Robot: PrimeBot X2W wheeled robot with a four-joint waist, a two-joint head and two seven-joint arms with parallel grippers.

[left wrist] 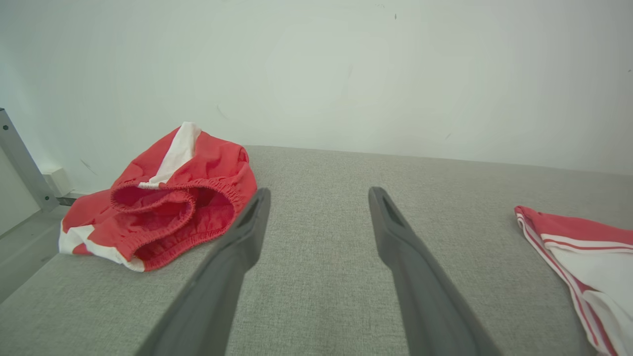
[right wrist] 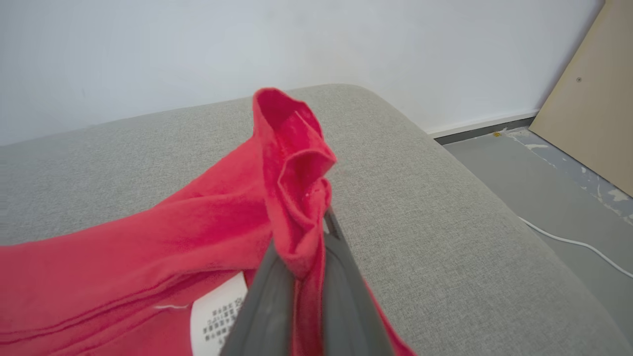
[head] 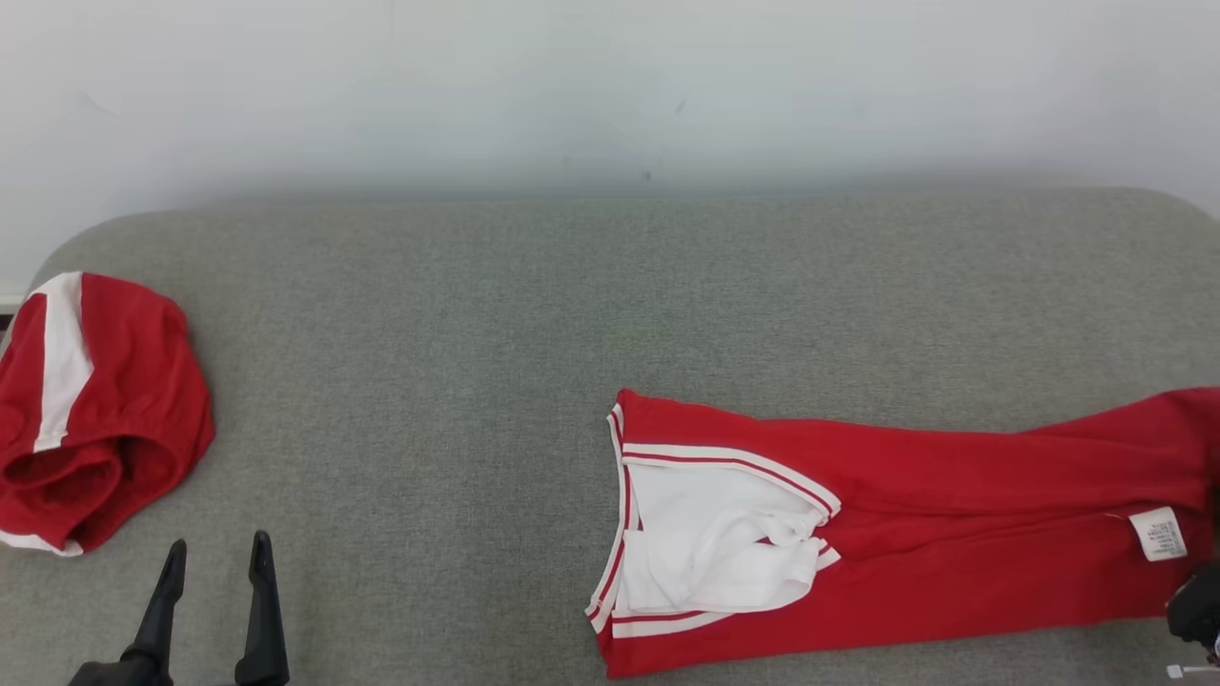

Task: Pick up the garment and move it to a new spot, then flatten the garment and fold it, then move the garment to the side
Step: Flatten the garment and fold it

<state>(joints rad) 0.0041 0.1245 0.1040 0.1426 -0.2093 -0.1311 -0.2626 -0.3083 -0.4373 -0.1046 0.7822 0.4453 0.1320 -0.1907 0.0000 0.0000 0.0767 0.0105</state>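
Grey upholstered surface (head: 477, 314): we find the red, white-trimmed cloth garment (head: 953, 534) at the head view's lower right, one end pinched in the closed right gripper (right wrist: 309, 237). The left gripper (head: 217, 557) stands open, empty. We judge folding in hand.

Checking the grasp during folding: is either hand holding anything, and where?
The right hand is shut on the red garment, pinching a bunched fold near its white care label. The left hand is open, empty.
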